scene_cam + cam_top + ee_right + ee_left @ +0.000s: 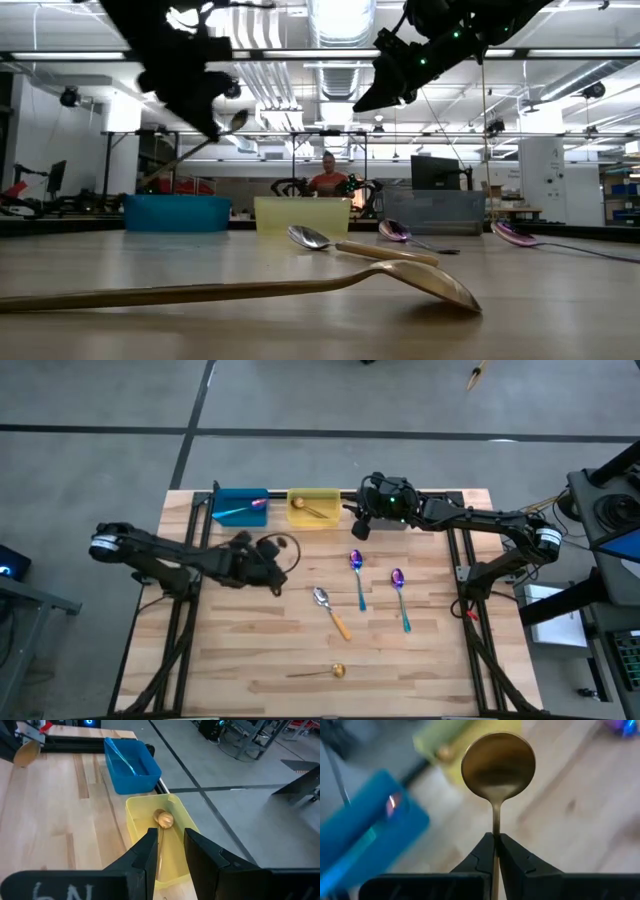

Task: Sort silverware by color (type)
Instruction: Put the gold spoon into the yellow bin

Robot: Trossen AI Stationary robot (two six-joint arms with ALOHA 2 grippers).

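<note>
High view, spoons left on the bench (250, 640): two purple-blue spoons with teal handles (358, 575) and (400, 595) lie side by side right of centre; one silver spoon with an orange handle (330, 610) lies just left of them; one gold spoon (320, 673) lies alone near the front edge.
Spoon in hand: a gold spoon (498, 767) is pinched by its handle in the closed left end effector (496, 852), lifted clear of the bench, bowl pointing toward the bins.
Left end effector position: over the left half of the bench (262, 558), short of the bins at the back edge.
Already sorted: the blue bin (240, 507) holds a teal-handled spoon (240, 510); the yellow bin (313, 508) holds two gold spoons (163, 818).
Gray bin: sits under the right arm in the high view, so I cannot tell what it contains.
Right end effector: hangs above the yellow bin (167, 852), fingers parted, gripping nothing.
Progress, as a judgement: under way, roughly a third done. The lifted gold spoon looks bound for the yellow bin; four spoons remain to pick up.
</note>
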